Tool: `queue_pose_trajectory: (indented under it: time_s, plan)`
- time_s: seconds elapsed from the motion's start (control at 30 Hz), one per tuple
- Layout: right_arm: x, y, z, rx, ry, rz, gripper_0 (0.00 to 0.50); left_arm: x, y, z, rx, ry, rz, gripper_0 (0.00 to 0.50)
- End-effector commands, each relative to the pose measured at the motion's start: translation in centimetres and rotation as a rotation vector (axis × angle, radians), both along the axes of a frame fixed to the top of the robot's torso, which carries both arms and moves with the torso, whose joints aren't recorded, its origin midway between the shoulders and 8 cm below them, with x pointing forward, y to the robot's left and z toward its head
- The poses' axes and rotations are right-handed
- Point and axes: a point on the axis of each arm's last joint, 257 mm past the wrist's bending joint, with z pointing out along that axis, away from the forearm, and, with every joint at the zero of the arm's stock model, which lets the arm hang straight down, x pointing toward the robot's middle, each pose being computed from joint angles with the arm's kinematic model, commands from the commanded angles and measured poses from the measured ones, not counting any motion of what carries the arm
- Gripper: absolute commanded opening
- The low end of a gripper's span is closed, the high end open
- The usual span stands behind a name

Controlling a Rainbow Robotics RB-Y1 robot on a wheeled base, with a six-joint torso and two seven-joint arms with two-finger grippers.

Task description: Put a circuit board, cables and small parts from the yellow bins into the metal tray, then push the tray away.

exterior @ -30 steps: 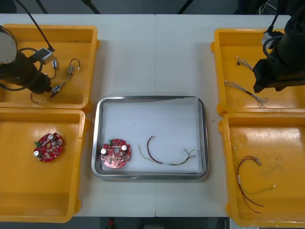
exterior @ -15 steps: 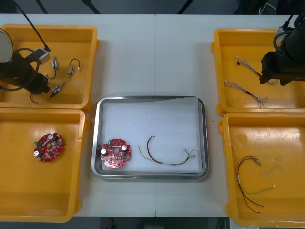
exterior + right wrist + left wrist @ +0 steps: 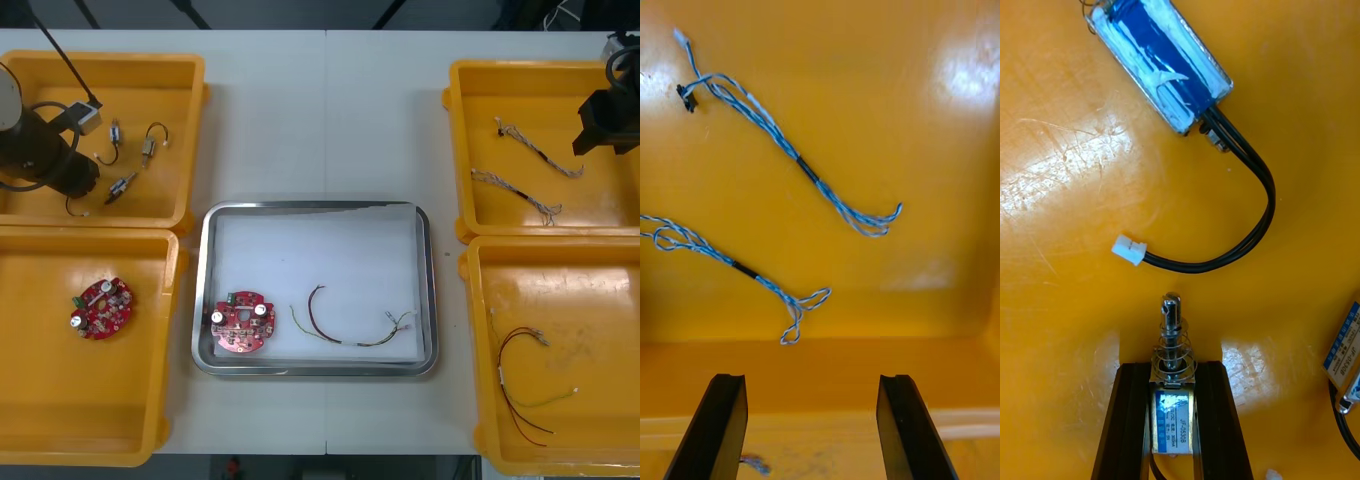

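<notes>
The left gripper (image 3: pixel 1171 373) is clamping a small metal part (image 3: pixel 1172 420). Its black fingers (image 3: pixel 1124 420) are pressing both sides, and a coiled spring and shiny pin are poking out past the tips. A blue-and-white label on the part is facing up, and its tiny print seems to read JF-0530B.

Just beyond the pin, a white plug (image 3: pixel 1129 250) is lying at the end of a looping black cable (image 3: pixel 1251 217). The cable is running into a second metal part with a blue wrapper (image 3: pixel 1161 60), where no lettering is legible. A third labelled part (image 3: pixel 1343 360) is peeking in beside the fingers. All of this is sitting in the far left yellow plastic bin (image 3: pixel 185 70).

Over to the right gripper (image 3: pixel 811 390): its fingers are standing wide apart, gripping nothing, above the far right yellow bin (image 3: pixel 462 150). Ahead of the tips, two twisted blue and white cables are lying apart from each other, the nearer cable (image 3: pixel 737 266) and the farther cable (image 3: pixel 809 171).

Out between the arms, the shiny rectangular metal tray (image 3: pixel 205 290) is holding a round red circuit board (image 3: pixel 240 322) and a thin dark cable (image 3: pixel 350 335), lying just beside each other.
</notes>
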Motion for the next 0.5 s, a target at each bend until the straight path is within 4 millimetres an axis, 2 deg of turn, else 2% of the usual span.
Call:
queue_pose_trajectory:
  time_s: [0.03,0.3,0.33,0.43,0.5]
  plan:
    - [3.2,0.3,4.1,-0.018,-0.110,0.110,0.500,0.6,-0.2,1.5,0.045,-0.011,-0.087,0.000]
    - [6.1,0.6,3.6,-0.084,-0.159,0.315,0.500,1.1,0.3,5.5,0.022,-0.034,-0.070,0.000]
    - [6.1,0.6,3.6,-0.084,-0.159,0.315,0.500,1.1,0.3,5.5,0.022,-0.034,-0.070,0.000]
    - [7.3,1.0,3.2,-0.116,-0.182,0.413,0.500,2.1,1.0,8.4,0.001,-0.091,-0.047,0.000]
    - [7.9,1.0,2.9,-0.133,-0.190,0.452,0.500,2.3,1.6,9.4,0.001,-0.109,-0.033,0.000]
